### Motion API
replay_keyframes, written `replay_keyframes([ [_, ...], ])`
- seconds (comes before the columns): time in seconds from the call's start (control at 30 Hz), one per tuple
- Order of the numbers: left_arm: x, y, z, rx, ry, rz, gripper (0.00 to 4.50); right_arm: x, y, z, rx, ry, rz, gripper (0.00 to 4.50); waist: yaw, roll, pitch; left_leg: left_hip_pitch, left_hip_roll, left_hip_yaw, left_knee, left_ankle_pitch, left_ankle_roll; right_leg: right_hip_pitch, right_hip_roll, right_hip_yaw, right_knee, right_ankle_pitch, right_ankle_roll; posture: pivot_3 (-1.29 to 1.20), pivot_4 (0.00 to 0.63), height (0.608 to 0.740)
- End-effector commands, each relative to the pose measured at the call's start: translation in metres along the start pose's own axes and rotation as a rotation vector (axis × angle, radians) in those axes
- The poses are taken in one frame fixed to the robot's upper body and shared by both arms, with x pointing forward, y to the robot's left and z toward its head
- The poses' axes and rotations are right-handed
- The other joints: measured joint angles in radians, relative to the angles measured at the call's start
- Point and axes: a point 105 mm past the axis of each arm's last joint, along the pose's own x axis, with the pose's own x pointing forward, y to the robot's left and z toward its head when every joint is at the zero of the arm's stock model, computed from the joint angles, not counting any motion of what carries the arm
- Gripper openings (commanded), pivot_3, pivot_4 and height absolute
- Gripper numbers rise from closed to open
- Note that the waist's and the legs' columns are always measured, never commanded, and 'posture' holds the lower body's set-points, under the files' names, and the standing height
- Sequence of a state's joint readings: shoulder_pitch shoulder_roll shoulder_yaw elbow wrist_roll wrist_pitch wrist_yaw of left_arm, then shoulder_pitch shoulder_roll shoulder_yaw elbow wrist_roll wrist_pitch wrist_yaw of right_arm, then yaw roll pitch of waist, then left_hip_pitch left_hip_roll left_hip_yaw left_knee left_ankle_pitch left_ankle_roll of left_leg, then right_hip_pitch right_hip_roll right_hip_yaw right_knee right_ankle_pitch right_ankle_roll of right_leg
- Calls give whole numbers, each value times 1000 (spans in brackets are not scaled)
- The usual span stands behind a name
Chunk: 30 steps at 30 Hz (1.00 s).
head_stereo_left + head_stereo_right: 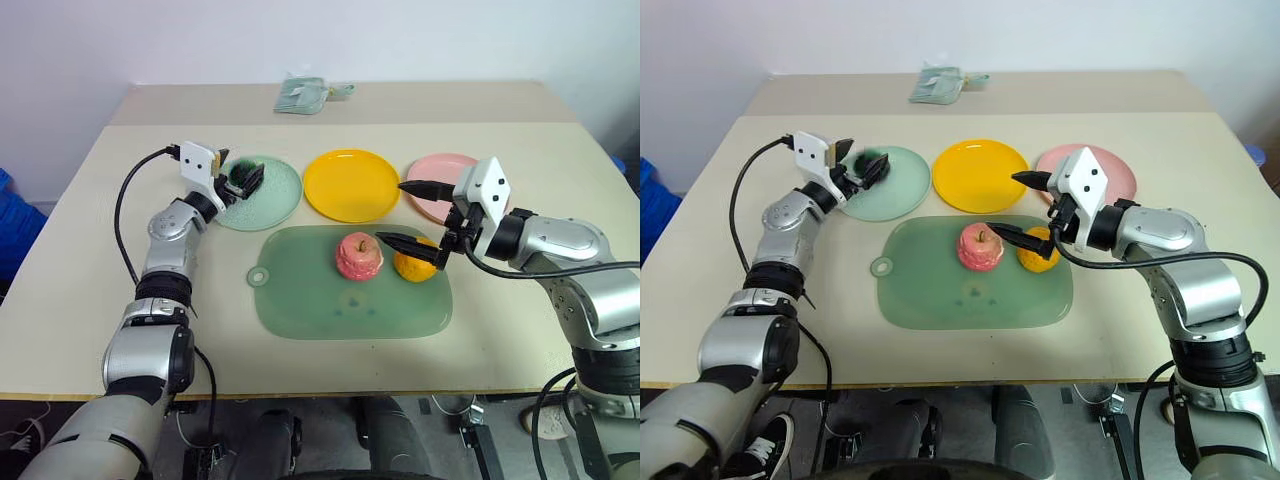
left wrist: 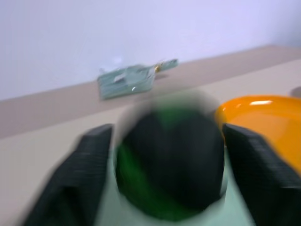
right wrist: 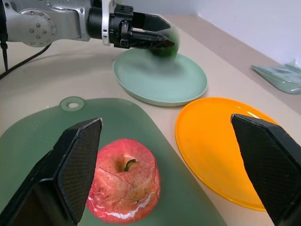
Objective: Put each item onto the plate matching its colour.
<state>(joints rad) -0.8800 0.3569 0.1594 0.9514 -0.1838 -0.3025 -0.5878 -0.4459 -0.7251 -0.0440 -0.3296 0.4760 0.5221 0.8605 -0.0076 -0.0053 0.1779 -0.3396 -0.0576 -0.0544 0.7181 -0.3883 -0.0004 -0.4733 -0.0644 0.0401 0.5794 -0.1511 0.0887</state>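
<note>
Left gripper (image 1: 246, 178) over mint green plate (image 1: 280, 200) – dark ball (image 2: 169, 165) between its spread fingers, grip unclear, right gripper (image 1: 412, 214) wide open, empty – pink apple (image 1: 358, 256) at its 8 o'clock

Beige worktop (image 1: 90, 270), matte, with a seam running across it near the far edge. Plain white wall (image 1: 300, 40) right behind the worktop. Blue object (image 1: 15, 225) on the floor beside the worktop's left edge. Even, soft light, faint shadows on the worktop.
</note>
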Motion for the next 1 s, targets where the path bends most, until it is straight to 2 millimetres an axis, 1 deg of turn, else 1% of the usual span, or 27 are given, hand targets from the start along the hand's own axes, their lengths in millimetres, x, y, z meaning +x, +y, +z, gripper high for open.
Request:
replay_keyframes([
  [0.03,-1,5,15,65,-37,-17,4454,0,0,12,-45,-33,-1,4500,-1,0,0,0,0,0,0,0,0,0,0,0,0,0,0,0,150,740],
  [0.07,-2,1,11,10,-2,-89,4454,0,0,12,-46,-32,-1,4500,-2,0,0,0,0,0,0,0,0,0,0,0,0,0,0,0,150,740],
  [0.1,-4,-4,17,-45,-21,-155,4454,-1,0,12,-45,-30,-1,4500,-3,0,0,0,0,0,0,0,0,0,0,0,0,0,0,0,150,740],
  [0.17,-12,-19,32,-137,-74,-346,4454,-1,2,10,-49,-20,5,4500,-6,0,0,1,0,0,0,0,0,0,1,0,1,0,0,0,150,740],
  [0.2,-16,-23,37,-148,-90,-396,4454,-1,2,9,-50,-14,9,4500,-6,0,0,1,1,0,0,0,0,0,1,0,1,0,0,0,150,740],
  [0.3,-28,-31,45,-44,-111,-492,4454,3,5,1,-70,25,23,4500,-8,0,0,1,1,0,0,0,0,0,1,0,1,0,0,0,150,740],
  [0.33,-33,-36,46,-72,-104,-551,4454,5,7,0,-62,26,31,4500,-7,0,0,1,1,0,0,0,0,0,1,0,1,0,0,0,150,740],
  [0.4,-48,-49,51,-61,-122,-658,4454,19,10,-3,-31,29,47,4500,-10,0,0,1,1,0,0,0,0,0,1,0,1,0,0,0,150,740],
  [0.43,-59,-57,50,-59,-104,-749,4454,26,13,-6,-19,42,65,4500,-11,0,0,1,1,0,0,0,0,0,1,0,1,0,0,0,150,740],
  [0.5,-75,-65,48,-53,-72,-844,4454,38,16,-8,34,50,85,4500,-12,0,0,1,1,0,0,0,0,0,1,1,1,0,0,0,150,740],
  [0.53,-79,-67,48,-53,-64,-861,4454,42,16,-7,58,51,89,4500,-10,0,0,1,1,0,0,0,-1,0,1,0,1,0,0,0,150,740],
  [0.6,-92,-70,45,-73,-18,-923,4454,50,16,-16,104,110,95,4500,-7,0,0,1,1,0,0,1,-1,0,1,0,2,0,0,0,150,740],
  [0.7,-101,-70,42,-39,5,-927,4454,56,17,-25,158,171,97,4500,-1,0,0,1,1,-1,0,0,-1,0,1,0,1,0,0,0,150,740],
  [0.83,-107,-70,41,-55,23,-928,4454,56,17,-40,189,269,86,4500,-3,0,0,0,1,-1,0,0,0,0,0,0,0,0,0,0,150,740],
  [0.87,-107,-70,41,-35,16,-914,4454,55,20,-43,208,292,103,4500,-5,0,0,0,1,-1,0,0,0,0,0,0,0,0,0,0,150,740],
  [0.93,-108,-69,38,-19,22,-894,4454,53,24,-48,242,324,124,4500,-6,0,0,0,1,-1,0,0,0,0,0,0,0,0,0,0,150,740],
  [1.0,-111,-71,37,-40,43,-917,4454,51,26,-51,242,345,131,4500,-6,0,0,0,1,-1,0,0,0,0,1,0,0,0,0,0,150,740],
])
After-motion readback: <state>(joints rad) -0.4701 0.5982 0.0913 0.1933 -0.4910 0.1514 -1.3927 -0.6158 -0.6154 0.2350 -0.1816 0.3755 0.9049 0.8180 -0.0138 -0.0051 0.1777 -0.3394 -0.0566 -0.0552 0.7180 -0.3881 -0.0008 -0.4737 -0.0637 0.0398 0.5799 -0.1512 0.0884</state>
